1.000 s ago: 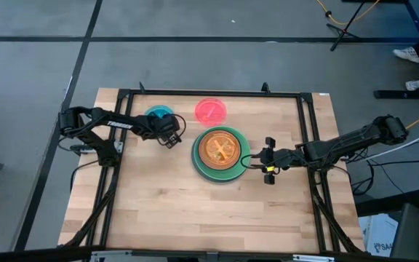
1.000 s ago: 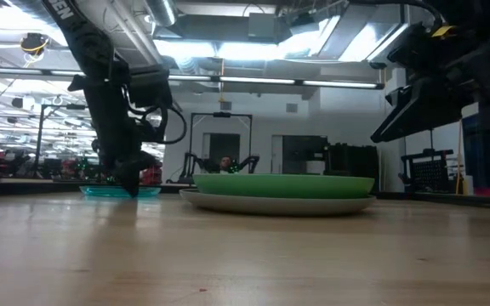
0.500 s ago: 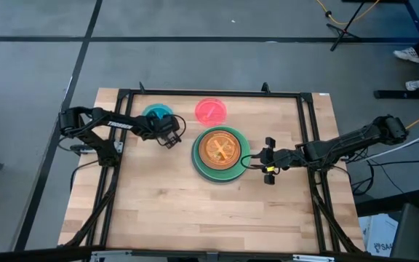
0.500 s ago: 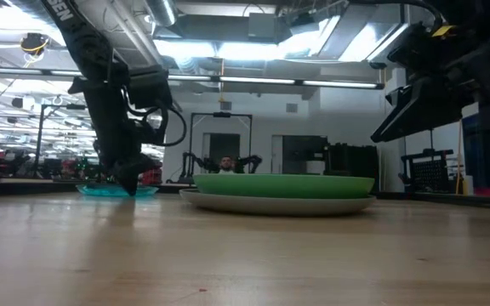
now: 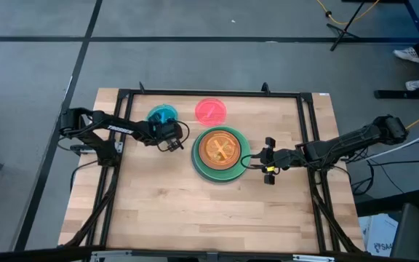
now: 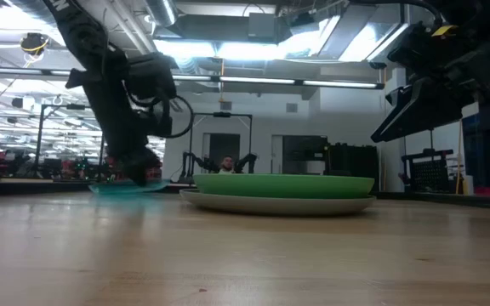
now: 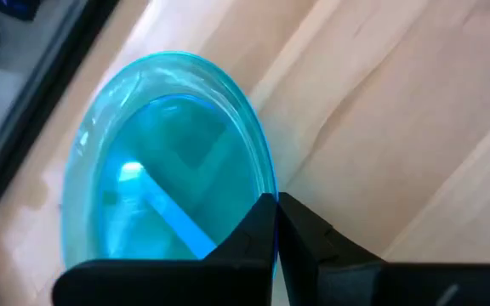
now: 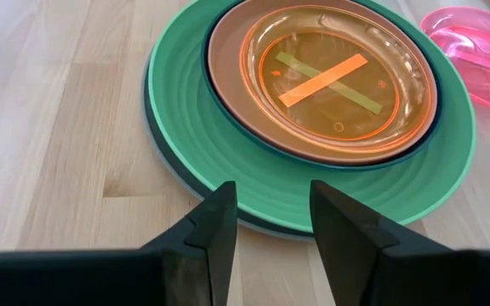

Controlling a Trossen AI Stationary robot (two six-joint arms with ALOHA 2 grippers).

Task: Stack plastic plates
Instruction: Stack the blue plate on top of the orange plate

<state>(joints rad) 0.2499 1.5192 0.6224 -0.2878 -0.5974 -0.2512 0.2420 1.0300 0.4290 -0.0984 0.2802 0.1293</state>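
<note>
Gripping the blue plate by its rim, left gripper jaws closed, plate roughly flat.

Overhead, table-level and 2 close wrist views, all but the left sharing the plate stack.

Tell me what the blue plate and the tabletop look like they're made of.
Blue plate: likely translucent glossy plastic; the wood grain shows through it and its rim catches highlights. The left gripper is shut on its rim. Tabletop: pale wood planks with visible grain and seams, slightly glossy finish.
</note>
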